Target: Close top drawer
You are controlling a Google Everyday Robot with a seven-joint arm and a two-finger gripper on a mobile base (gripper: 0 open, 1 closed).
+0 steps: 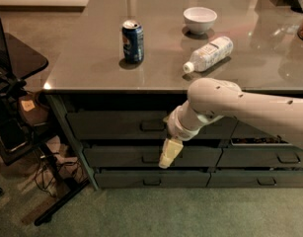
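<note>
Top drawer (pixel 116 126), pincer (pixel 167 156) just below

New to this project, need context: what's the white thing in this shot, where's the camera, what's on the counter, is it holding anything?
The white tube is a robot arm reaching in from the right. Its gripper, the pale tip, points down in front of the drawer stack, just below the top drawer, holding nothing visible. One camera only, looking down at the grey counter; its mount is unknown. On the counter: a blue soda can standing, a white bowl, and a plastic bottle lying on its side.
</note>
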